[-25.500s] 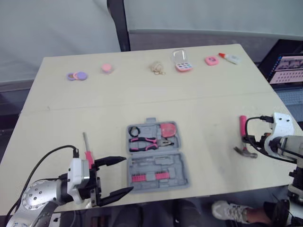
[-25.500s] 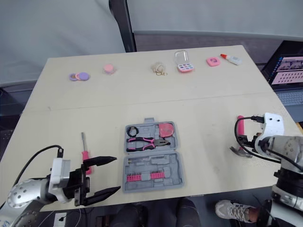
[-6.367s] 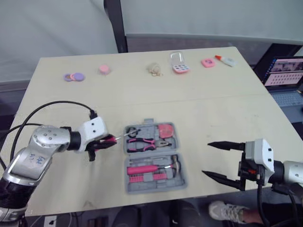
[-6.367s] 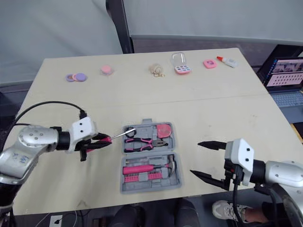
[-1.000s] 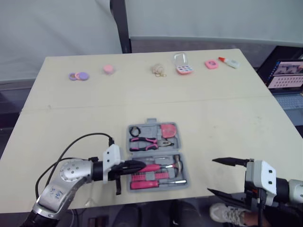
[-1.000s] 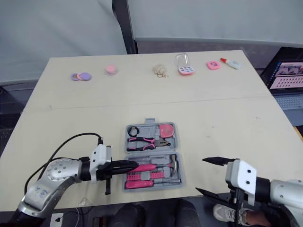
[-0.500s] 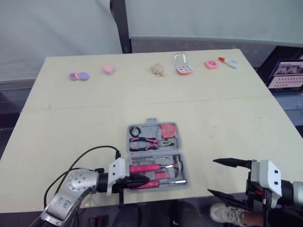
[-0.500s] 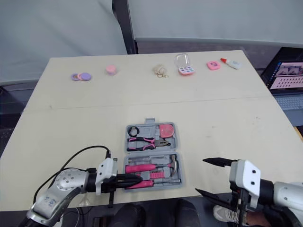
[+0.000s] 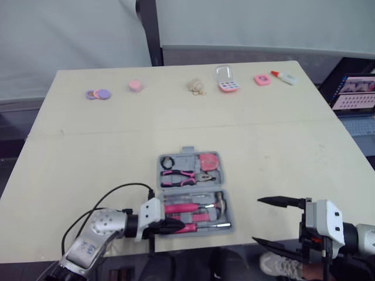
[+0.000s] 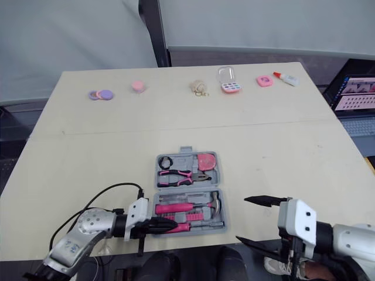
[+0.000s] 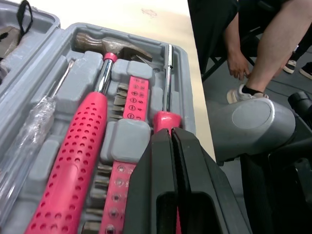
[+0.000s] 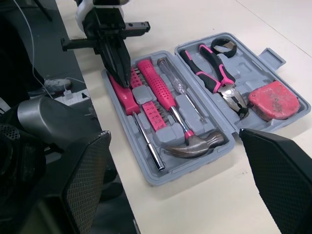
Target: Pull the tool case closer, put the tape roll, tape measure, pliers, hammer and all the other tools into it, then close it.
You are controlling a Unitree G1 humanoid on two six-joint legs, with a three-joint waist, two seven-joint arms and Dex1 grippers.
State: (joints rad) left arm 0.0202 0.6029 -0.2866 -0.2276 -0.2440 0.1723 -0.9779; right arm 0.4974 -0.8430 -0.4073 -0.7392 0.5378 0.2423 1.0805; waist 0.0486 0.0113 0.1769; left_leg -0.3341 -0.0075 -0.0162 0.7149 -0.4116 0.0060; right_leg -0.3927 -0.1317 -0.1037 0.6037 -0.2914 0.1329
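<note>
The jaws of the left gripper [image 11: 171, 139] are shut on nothing, their tips pressing on top of the pink handle of the screwdriver [image 11: 165, 119]. This tool seems to lie already in the groove of the tool case [image 12: 271, 55] that is nearest to the edge of the counter [image 9: 263, 152]. The jaws of the right gripper [image 10: 242, 218] are spread wide and hold nothing; it hangs well to the right of the tool case. I judge that the main danger is in the pressing. If the left gripper lifts away, the screwdriver should stay in its groove. If the handle is not pressed fully down, the lid may not shut later. The tool case lies open and flat, close to the near edge of the counter, so a push toward that edge could slide it off. In its near half, beside the screwdriver, are a pink bit strip [image 11: 134, 97], the hammer [image 12: 158, 87] and a clear-handled driver [image 11: 29, 131]. In the far half are the pliers [image 12: 217, 73], the tape measure [image 12: 273, 100] and the tape roll [image 10: 164, 162]. These may fall out when this half is folded over.
</note>
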